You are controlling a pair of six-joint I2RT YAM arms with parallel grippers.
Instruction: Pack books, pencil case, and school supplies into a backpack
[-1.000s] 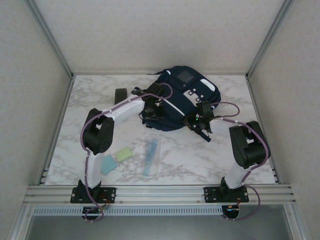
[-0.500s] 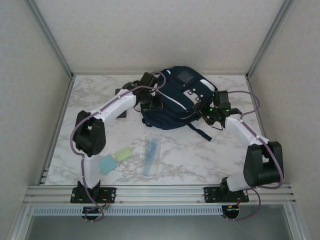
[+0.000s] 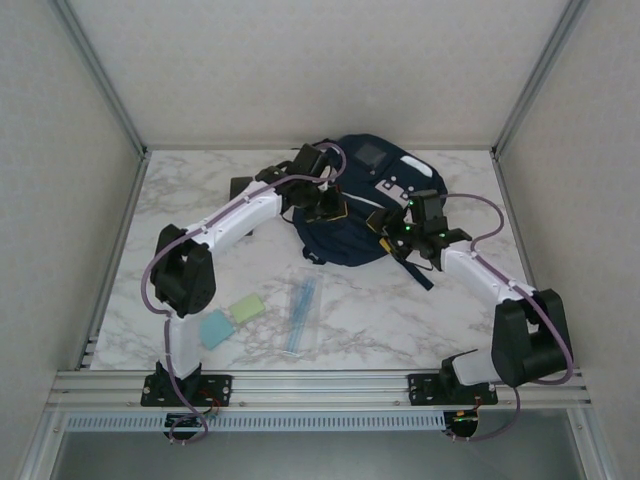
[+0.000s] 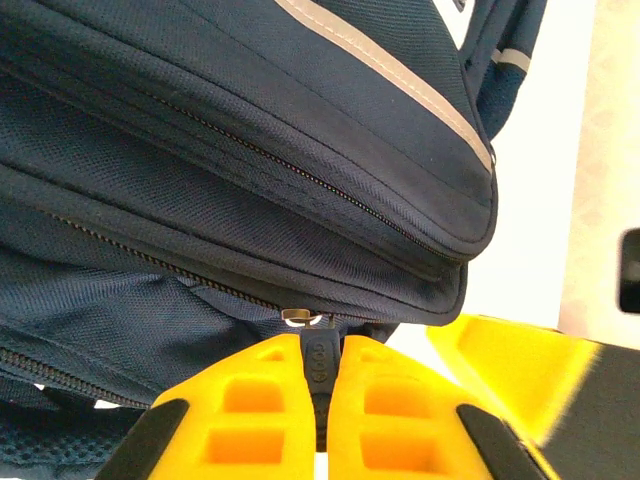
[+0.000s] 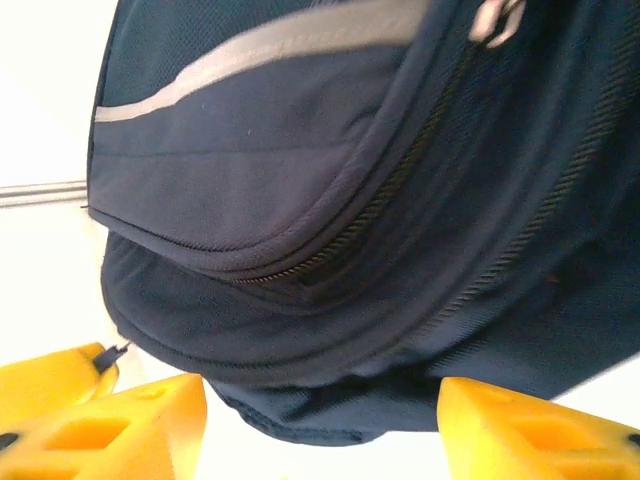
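While my left claw (image 4: 322, 400) is pinched tight on the little black zipper pull (image 4: 320, 352), the big dark blue backpack (image 3: 365, 195) lies at the far middle of the bench (image 3: 420, 320), right in front of both my claws. My right claw (image 5: 322, 405) is spread apart and holds nothing. A rounded side of the backpack sits just past its yellow fingers (image 5: 130, 420).

My left arm comes up from the near left edge, bends at the elbow and reaches across to the backpack's left side. My right arm bends out to the right and reaches in to the backpack's right side.

The backpack is soft woven cloth with a thin pale stripe and long zippers. A blue pad (image 3: 215, 328) and a green pad (image 3: 247, 308) lie flat near my left arm. A clear pencil case (image 3: 302, 312) lies just beside them.
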